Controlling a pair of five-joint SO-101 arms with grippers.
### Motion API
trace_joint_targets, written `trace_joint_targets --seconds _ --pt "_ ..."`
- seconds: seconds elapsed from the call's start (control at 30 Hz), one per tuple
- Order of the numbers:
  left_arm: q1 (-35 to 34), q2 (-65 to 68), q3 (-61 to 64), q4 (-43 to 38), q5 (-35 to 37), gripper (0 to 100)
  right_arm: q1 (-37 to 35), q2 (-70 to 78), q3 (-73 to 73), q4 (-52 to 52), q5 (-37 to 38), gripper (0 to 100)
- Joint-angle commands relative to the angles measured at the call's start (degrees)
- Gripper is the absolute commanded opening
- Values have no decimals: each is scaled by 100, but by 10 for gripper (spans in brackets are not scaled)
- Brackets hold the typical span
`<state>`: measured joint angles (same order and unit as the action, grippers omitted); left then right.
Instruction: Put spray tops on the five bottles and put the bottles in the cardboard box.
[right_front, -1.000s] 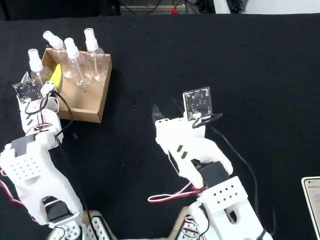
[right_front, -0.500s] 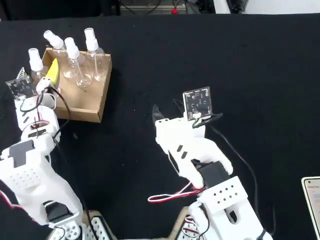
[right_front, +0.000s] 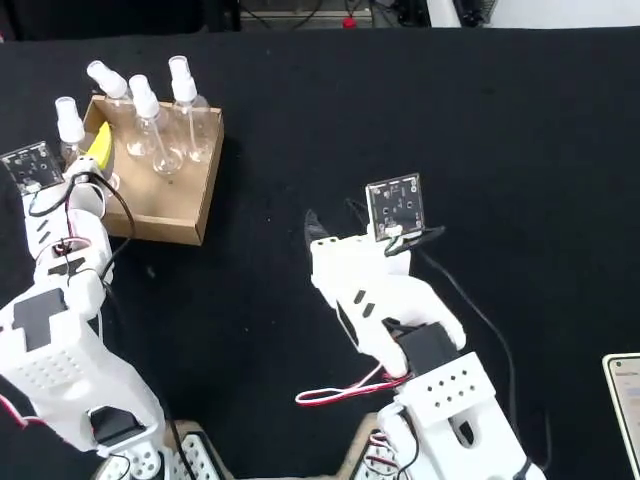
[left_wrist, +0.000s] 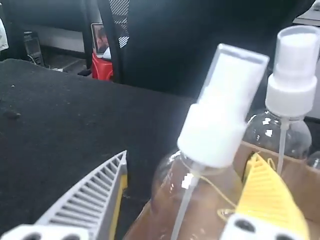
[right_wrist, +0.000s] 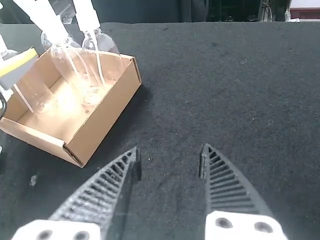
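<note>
Your left gripper (left_wrist: 190, 155) sat at the left side of the cardboard box (right_front: 170, 200), its jaws apart around a tilted bottle (left_wrist: 200, 200). In the left wrist view you had the grey finger (left_wrist: 90, 200) on one side of the clear body, with a thin dark strip of table showing between them. The yellow finger (left_wrist: 265, 195) stood on the other side and overlapped the bottle, so I could not tell whether it touched. That bottle wore its white spray top (left_wrist: 220, 105) and leaned, while the one behind it stood straight. From the right wrist view its base looked to be inside the box, close against the left wall. From the high view its top reached out past that wall.

You had three more bottles (right_front: 152, 128) standing in the box toward its far side, each with a white spray top. They stood close together but apart from the one between your fingers.

Your right gripper (right_wrist: 170, 149) hung over the black table (right_front: 450, 120), well apart from the box and to its right, with both dark fingers spread over bare cloth. It pointed toward the far side of the table. The right arm (right_front: 390, 300) stood near the middle of the table, toward its front edge
</note>
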<state>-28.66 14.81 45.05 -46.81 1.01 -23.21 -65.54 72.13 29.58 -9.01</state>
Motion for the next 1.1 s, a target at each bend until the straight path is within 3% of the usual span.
trace_joint_targets --seconds 0.0,0.6,0.73,0.97,1.07 --pt "-13 -325 -22 9 53 354 105 92 -4 -114 -9 191" --pt "-48 -2549 1798 220 26 353 105 75 119 -149 -9 191" --pt "-171 -3411 1736 2198 35 353 88 101 154 -149 -9 191" --pt "-576 -5459 831 7218 18 354 88 101 154 -149 -9 191" --pt "-848 -6084 716 8422 18 354 88 101 154 -149 -9 191"
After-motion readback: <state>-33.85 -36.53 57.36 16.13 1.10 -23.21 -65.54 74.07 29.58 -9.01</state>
